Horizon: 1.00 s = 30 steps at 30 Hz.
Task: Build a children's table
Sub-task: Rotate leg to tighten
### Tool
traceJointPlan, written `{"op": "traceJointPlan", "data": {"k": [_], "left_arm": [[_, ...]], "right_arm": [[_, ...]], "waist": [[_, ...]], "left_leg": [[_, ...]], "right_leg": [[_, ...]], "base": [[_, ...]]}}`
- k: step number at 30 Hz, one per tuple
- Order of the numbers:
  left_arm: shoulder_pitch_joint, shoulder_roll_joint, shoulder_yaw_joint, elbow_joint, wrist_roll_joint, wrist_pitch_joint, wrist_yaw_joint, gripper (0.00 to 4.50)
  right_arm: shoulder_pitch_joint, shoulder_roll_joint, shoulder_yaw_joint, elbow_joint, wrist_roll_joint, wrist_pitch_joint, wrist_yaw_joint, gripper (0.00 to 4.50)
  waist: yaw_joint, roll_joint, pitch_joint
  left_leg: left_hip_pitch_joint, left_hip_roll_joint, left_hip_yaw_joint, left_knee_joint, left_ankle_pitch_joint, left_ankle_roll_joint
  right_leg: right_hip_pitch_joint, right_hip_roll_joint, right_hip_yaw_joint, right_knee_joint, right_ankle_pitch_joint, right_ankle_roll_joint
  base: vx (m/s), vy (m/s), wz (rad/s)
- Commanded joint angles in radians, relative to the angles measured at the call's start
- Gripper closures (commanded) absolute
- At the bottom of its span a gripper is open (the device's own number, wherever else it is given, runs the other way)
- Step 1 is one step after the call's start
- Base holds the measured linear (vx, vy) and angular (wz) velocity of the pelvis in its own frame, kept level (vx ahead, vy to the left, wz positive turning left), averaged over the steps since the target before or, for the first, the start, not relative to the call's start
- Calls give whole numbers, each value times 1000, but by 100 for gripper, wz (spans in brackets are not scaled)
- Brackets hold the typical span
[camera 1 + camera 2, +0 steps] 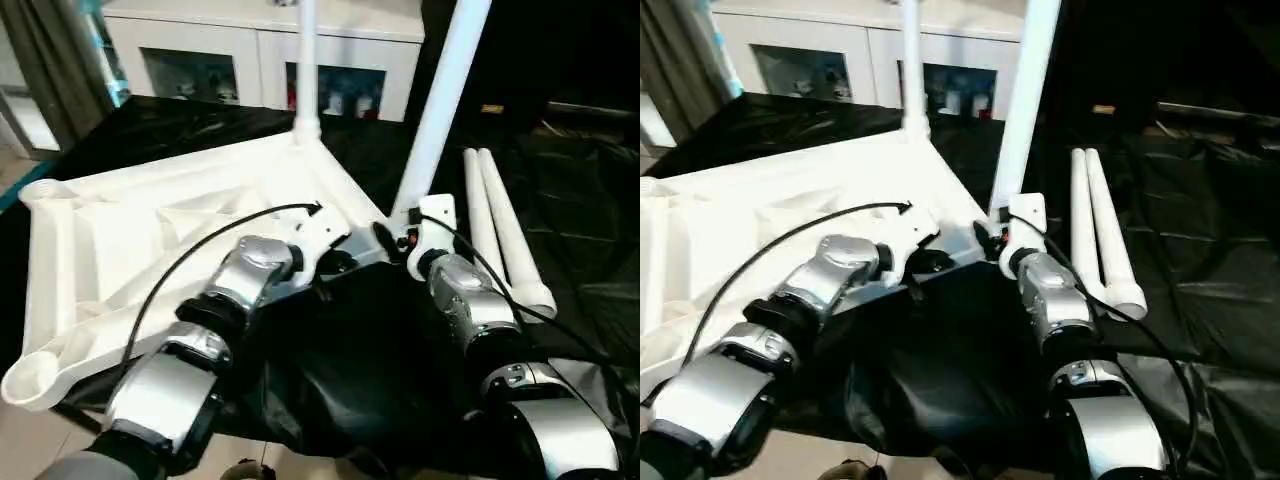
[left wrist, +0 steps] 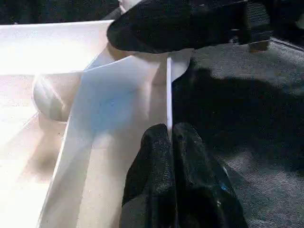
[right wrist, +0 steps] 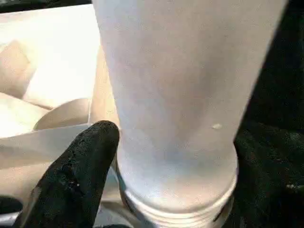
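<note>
Tabletop (image 1: 150, 240) lies underside up on the black sheet (image 1: 560, 200). One leg (image 1: 306, 60) stands seated in its far corner socket. Right gripper (image 3: 156, 185) is open around a second leg (image 1: 440, 110) at the near corner socket, apparently not yet seated. Left gripper (image 2: 173, 142) is clenched on the tabletop's rim beside that socket. Two spare legs (image 1: 500, 230) lie beside the tabletop; two sockets remain unfilled.

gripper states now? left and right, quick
Left gripper: shut, pinching the tabletop's rim.
Right gripper: open around the base of the leg standing at the near corner socket.
</note>
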State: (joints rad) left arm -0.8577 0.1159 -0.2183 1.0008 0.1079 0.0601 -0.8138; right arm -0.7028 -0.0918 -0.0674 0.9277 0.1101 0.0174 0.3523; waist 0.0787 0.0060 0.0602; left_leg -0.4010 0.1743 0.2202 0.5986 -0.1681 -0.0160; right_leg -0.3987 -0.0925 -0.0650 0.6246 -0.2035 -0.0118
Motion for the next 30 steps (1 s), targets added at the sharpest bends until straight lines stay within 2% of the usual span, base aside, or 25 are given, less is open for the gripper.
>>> {"op": "traceJointPlan", "data": {"k": [1,5,6,7,9,12,14,19,21,22,25,26,30], "left_arm": [[7,-6,6,-42,-34,-76,-58,450],[33,27,-5,-76,-46,-106,-155,450],[49,51,-15,-100,-51,-115,-215,450],[53,57,-19,-104,-51,-120,-228,450],[68,86,-31,-119,-50,-143,-286,450],[81,109,-35,-131,-52,-159,-330,450],[97,133,-41,-154,-53,-165,-372,450],[117,147,-37,-190,-61,-156,-409,450],[123,150,-38,-196,-64,-157,-420,450],[126,152,-37,-198,-65,-158,-424,450],[130,154,-39,-201,-65,-157,-427,450],[132,154,-39,-206,-66,-152,-429,450],[135,156,-37,-211,-65,-150,-430,450]], "right_arm": [[16,12,72,-6,-4,-5,138,59],[46,-47,114,-60,-7,-17,299,59],[68,-92,141,-102,-8,-23,401,59],[72,-102,145,-111,-8,-22,424,59],[91,-151,162,-153,-7,-21,529,59],[103,-196,170,-188,2,-14,602,59],[109,-235,168,-213,10,-17,649,59],[114,-261,167,-234,23,-5,693,59],[118,-269,174,-242,24,6,723,59],[121,-271,177,-247,25,10,732,85],[126,-267,175,-256,34,22,748,95],[128,-267,176,-260,33,27,755,116],[131,-264,179,-263,31,28,757,145]], "waist": [[1,-13,-73],[1,-11,-75],[4,-11,-75],[7,-11,-75],[13,-10,-77],[16,-8,-76],[22,-10,-74],[21,-11,-72],[22,-11,-72],[22,-12,-73],[22,-13,-74],[23,-12,-74],[24,-12,-75]], "left_leg": [[29,63,-41,-71,-200,51],[29,65,-38,-67,-171,74],[28,65,-38,-65,-160,83],[26,67,-37,-64,-155,90],[28,70,-35,-62,-144,103],[31,71,-34,-63,-155,99],[31,73,-34,-64,-174,88],[34,73,-35,-69,-210,58],[32,72,-35,-68,-203,59],[32,72,-35,-67,-197,60],[30,70,-35,-66,-182,69],[30,71,-35,-65,-176,71],[31,71,-35,-65,-171,71]], "right_leg": [[45,-79,47,-83,-145,-228],[45,-77,46,-76,-94,-243],[48,-73,44,-74,-75,-249],[49,-73,44,-72,-64,-250],[45,-73,44,-67,-33,-262],[42,-72,44,-67,-45,-272],[42,-74,45,-69,-74,-267],[39,-75,47,-76,-139,-257],[40,-75,47,-75,-134,-257],[40,-75,47,-74,-129,-257],[41,-75,46,-72,-108,-257],[40,-75,46,-71,-104,-259],[40,-74,45,-71,-100,-262]], "base": [[0,0,0],[0,0,0],[0,0,0],[0,0,0],[0,0,0],[0,0,0],[0,0,0],[0,0,0],[0,0,0],[0,0,0],[0,0,0],[0,0,0],[0,0,0]]}}
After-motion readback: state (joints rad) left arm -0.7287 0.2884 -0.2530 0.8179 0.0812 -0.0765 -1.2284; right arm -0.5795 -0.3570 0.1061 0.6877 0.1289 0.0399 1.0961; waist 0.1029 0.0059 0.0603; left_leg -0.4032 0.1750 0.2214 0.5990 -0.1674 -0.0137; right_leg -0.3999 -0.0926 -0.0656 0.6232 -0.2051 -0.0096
